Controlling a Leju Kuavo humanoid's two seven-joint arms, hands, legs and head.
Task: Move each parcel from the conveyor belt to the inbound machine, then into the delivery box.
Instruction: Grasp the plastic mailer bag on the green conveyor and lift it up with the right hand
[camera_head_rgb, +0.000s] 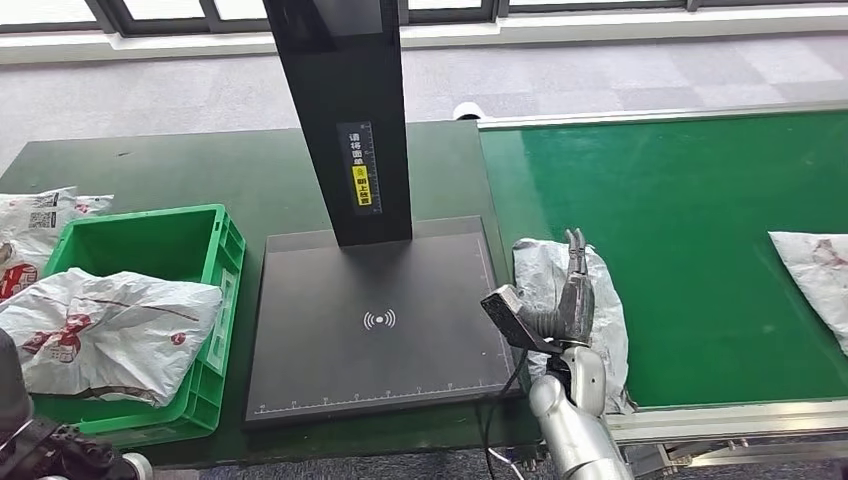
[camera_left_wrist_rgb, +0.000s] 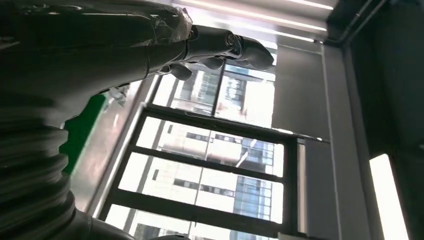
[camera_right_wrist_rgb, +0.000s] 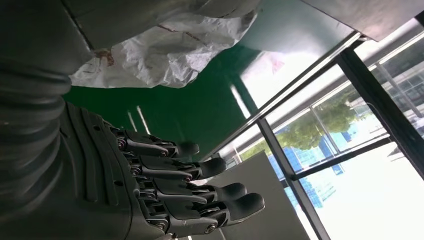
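Meanwhile, the right hand (camera_head_rgb: 573, 290) is hovering with straight, spread fingers over a grey parcel (camera_head_rgb: 545, 280) lying at the near left end of the green conveyor belt (camera_head_rgb: 690, 220), gripping nothing.

Partly hidden by that hand, the parcel is showing crumpled plastic in the right wrist view (camera_right_wrist_rgb: 165, 55); whether fingers are touching it is hard to tell. Another parcel (camera_head_rgb: 815, 275) is being cut off by the right edge. A green delivery box (camera_head_rgb: 150, 245) is holding one white bag (camera_head_rgb: 105, 335) draped over its rim. The black inbound machine (camera_head_rgb: 375, 320) is sitting between box and belt. The left hand (camera_left_wrist_rgb: 215, 45), fingers straight and holding nothing, is pointing toward windows (camera_left_wrist_rgb: 225, 165).
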